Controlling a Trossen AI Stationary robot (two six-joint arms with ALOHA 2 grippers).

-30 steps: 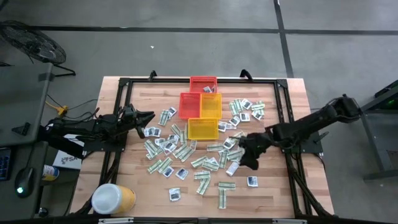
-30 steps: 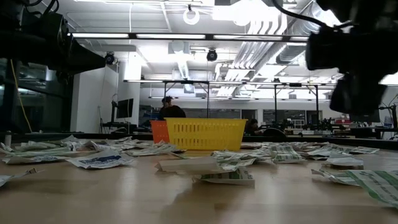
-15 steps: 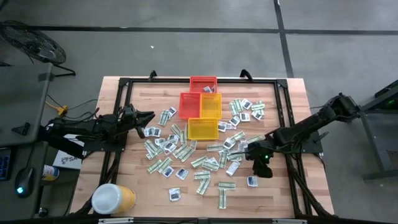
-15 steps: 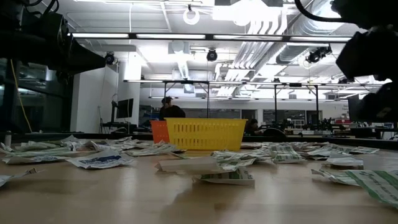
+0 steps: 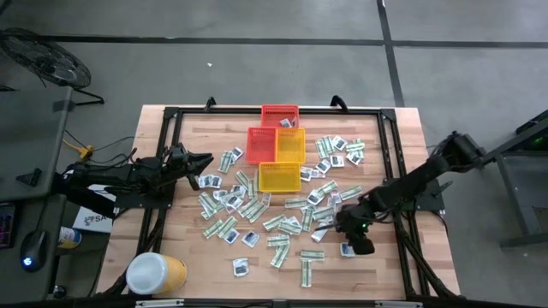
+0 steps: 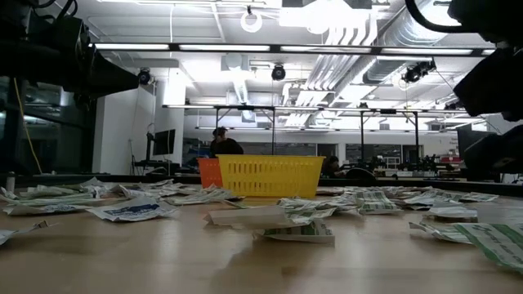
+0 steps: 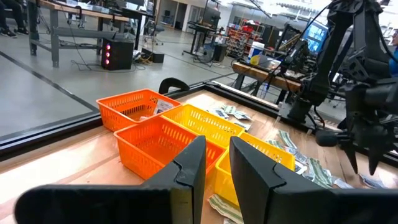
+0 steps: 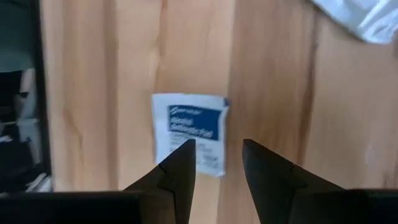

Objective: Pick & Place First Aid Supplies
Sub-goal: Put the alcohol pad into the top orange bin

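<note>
Since a second ago the right hand (image 5: 360,245) has swung from the middle of the packet scatter toward the near right part of the table (image 5: 384,133), and it now hangs over a white square packet with dark blue print (image 8: 189,132) lying flat on bare wood, its fingers (image 8: 176,176) parted and empty on either side of it. That packet (image 5: 347,249) sits a little apart from the rest of the first aid supplies (image 5: 248,208), which lie strewn across the table around the yellow basket (image 5: 279,177), the orange basket (image 5: 262,144) and the red basket (image 5: 280,115). Off at the left edge waits the left hand (image 5: 203,160), fingers (image 7: 186,168) slightly apart, holding nothing. A big yellow tub (image 5: 156,274) stands at the near left corner.
</note>
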